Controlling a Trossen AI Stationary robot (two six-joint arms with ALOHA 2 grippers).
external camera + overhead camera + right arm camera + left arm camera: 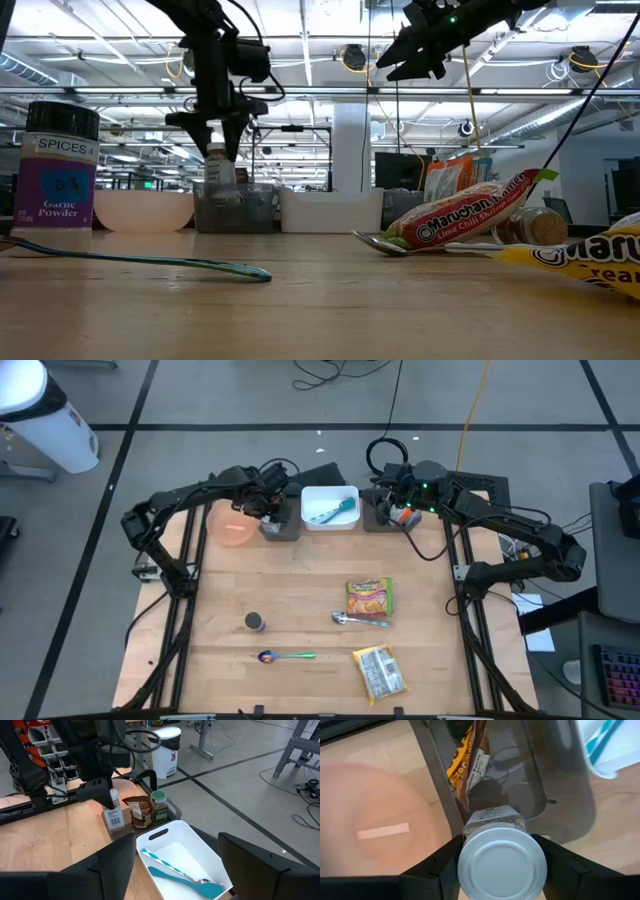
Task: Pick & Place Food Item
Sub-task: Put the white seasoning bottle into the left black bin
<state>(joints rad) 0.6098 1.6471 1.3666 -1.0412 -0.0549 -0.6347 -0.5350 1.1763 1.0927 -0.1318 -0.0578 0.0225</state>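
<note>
A: Where's the food item?
B: The left gripper (500, 865) is clamped on a small glass spice jar with a silver lid (500, 857), held above the dark grey bin (279, 525) at the wooden table's (300, 600) far edge, between the pink bowl (232, 528) and the white tub (330, 507).
A: The right gripper (393, 495)?
B: Fingers spread, holding nothing, raised over the far edge beside the white tub.
</note>
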